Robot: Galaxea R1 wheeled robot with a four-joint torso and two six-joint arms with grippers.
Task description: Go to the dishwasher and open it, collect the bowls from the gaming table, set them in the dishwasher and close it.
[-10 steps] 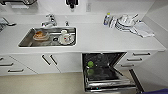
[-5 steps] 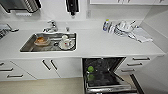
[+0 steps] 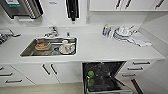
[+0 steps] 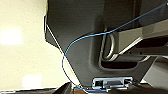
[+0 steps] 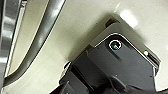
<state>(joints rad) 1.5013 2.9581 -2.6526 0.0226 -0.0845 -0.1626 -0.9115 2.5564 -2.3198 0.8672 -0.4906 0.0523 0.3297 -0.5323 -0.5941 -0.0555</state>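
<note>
Below the right half of the bench I see the dishwasher (image 3: 106, 76) standing open, its door dropped forward toward me and the dark interior exposed. Something bright green (image 3: 90, 73) sits at the left side of that interior, with a dimmer green patch just beneath it on the door side; I cannot tell what it is. White drawers with dark bar handles (image 3: 141, 63) flank the opening on the right, and white cabinet doors (image 3: 48, 71) sit to its left.

On the bench (image 3: 100, 48), the steel sink (image 3: 50, 46) is set into the left half. Inside it I make out an orange-brown dish (image 3: 42, 45) toward the left and a white cup on a white plate (image 3: 67, 47) toward the right. The tap (image 3: 51, 31) stands at the sink's back edge. Toward the back right corner of the bench there is a small bottle with a yellow-green cap (image 3: 105, 29), touching or just beside a stack of white plates and cups (image 3: 123, 33), with a white cloth (image 3: 140, 40) spread to their right.

No brand, label or writing is readable anywhere, not even on the wall-mounted dispenser (image 3: 22, 7) at the upper left.

From the wrist cameras I get pale floor (image 4: 22, 45), a blue cable (image 4: 75, 42) across dark robot housing, and a grey curved bar (image 5: 40, 37). I cannot tell whether either gripper is released or clenched.
</note>
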